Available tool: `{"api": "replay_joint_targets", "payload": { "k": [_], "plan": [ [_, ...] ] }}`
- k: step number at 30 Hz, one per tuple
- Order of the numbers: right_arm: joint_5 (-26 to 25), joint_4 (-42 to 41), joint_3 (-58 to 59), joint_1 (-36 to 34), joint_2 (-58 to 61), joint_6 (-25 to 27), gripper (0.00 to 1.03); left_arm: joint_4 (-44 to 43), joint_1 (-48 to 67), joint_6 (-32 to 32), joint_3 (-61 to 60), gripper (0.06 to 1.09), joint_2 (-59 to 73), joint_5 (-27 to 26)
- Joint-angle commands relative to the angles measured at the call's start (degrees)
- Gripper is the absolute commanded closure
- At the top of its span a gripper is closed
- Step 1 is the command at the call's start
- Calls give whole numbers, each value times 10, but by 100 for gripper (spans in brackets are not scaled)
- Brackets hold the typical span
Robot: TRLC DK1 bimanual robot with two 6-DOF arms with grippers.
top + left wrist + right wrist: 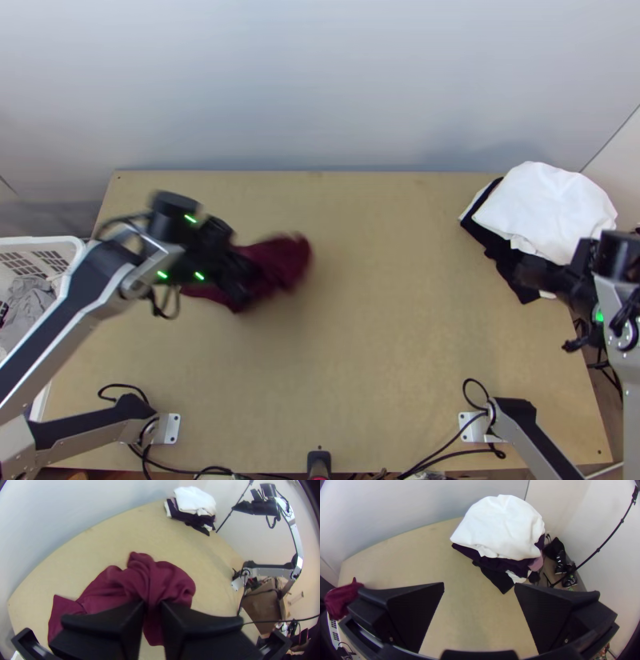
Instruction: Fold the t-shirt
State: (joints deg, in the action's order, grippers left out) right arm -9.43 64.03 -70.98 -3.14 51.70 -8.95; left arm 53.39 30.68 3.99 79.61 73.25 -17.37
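The maroon t-shirt hangs bunched over the left part of the table; in the left wrist view, the shirt shows several folds and a flatter part to one side. My left gripper is at the cloth, and in its wrist view the left gripper is shut on a gathered part of the shirt, some of it hanging below the fingers. By the table's right edge, my right gripper is beside the pile of clothes. The right gripper stands open with nothing between its fingers.
A pile of clothes with a white piece on top and dark ones under it sits at the back right corner. A white basket holding grey cloth stands off the table's left edge. Cables run along the near edge.
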Motion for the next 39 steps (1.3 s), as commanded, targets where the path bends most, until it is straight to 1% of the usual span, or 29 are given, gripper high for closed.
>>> {"api": "replay_joint_targets", "payload": {
  "k": [1, 4, 7, 9, 11, 13, 14, 15, 17, 18, 20, 22, 23, 26, 29, 31, 35, 36, 38, 39],
  "plan": [
    [0, 14, 78, -38, -71, 3, 5, -7, 124, -11, -29, 9, 27, 21],
    [2, 32, 84, -31, -74, 0, 5, 1, 115, -14, -8, 9, 27, 19],
    [3, 44, 80, -13, -75, -1, 5, 34, 112, -15, 25, 9, 15, -5],
    [18, 52, 76, 1, -72, -1, 5, 62, 103, -3, 30, 9, 1, -2],
    [26, 55, 80, 36, -69, 0, 5, 91, 56, 35, 6, 10, -12, 2],
    [28, 58, 82, 72, -58, 3, 5, 112, -16, 88, -46, 10, -25, 24],
    [42, 60, 81, 88, -49, 4, 5, 121, -58, 114, -75, 11, -28, 41],
    [64, 64, 80, 105, -39, 4, 5, 131, -96, 125, -97, 11, -29, 49],
    [107, 69, 76, 141, -12, 3, 5, 175, -165, 165, -129, 11, -29, 48],
    [122, 70, 73, 160, 6, 2, 5, 188, -185, 174, -145, 11, -34, 49],
    [140, 69, 72, 204, 44, 2, 5, 188, -217, 194, -184, 11, -53, 63],
    [141, 71, 81, 261, 88, 14, 5, 169, -240, 198, -214, 11, -65, 80],
    [141, 68, 89, 287, 110, 24, 5, 168, -245, 198, -222, 11, -66, 80],
    [141, 43, 99, 354, 190, 31, 5, 159, -230, 199, -235, 11, -62, 81],
    [139, 32, 64, 408, 284, 41, 5, 137, -216, 202, -230, 11, -61, 124],
    [139, 18, 24, 429, 340, 42, 5, 125, -225, 209, -220, 11, -60, 135],
    [139, -32, -34, 449, 424, 39, 5, 114, -236, 208, -198, 11, -52, 133],
    [139, -37, -48, 451, 441, 35, 6, 105, -236, 204, -195, 11, -52, 133],
    [139, -48, -66, 461, 465, 34, 10, 98, -227, 201, -194, 11, -53, 133],
    [139, -55, -69, 466, 474, 34, 10, 99, -222, 199, -196, 11, -53, 134]
  ]
}}
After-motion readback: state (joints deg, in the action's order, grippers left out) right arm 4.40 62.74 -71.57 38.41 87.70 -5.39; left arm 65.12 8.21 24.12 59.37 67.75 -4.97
